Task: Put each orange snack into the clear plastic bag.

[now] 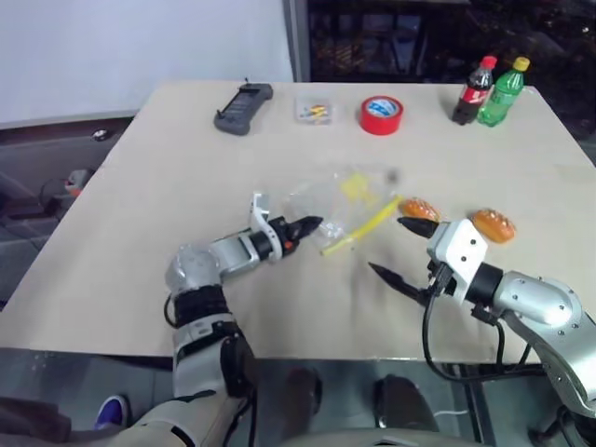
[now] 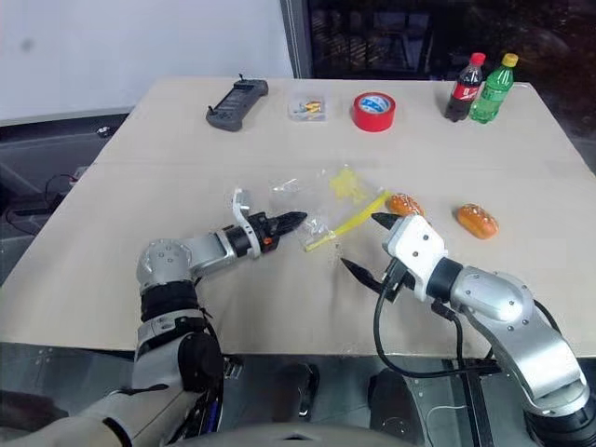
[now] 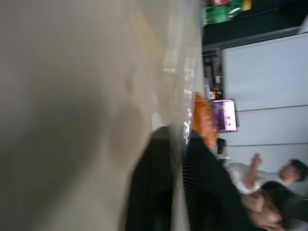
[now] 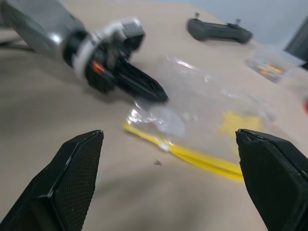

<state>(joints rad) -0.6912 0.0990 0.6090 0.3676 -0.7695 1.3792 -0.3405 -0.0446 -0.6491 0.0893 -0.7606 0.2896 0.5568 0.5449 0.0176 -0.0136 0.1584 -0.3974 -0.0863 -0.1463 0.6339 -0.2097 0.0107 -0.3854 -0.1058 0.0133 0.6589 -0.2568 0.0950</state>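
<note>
Head view: your left gripper (image 1: 310,223) pinched closed on the clear plastic bag (image 1: 349,200) at mid-table, two orange snacks (image 1: 419,209) just right of it, right wrist view: your right gripper (image 4: 168,183) spread wide, empty, facing the bag's yellow strip.

Black fingers (image 3: 154,192) pressed together on clear bag (image 3: 180,72) film, against tan worktop (image 3: 62,96). Beyond, orange snack (image 3: 202,120), probably; green bottle (image 3: 219,13); a person (image 3: 260,178).
</note>
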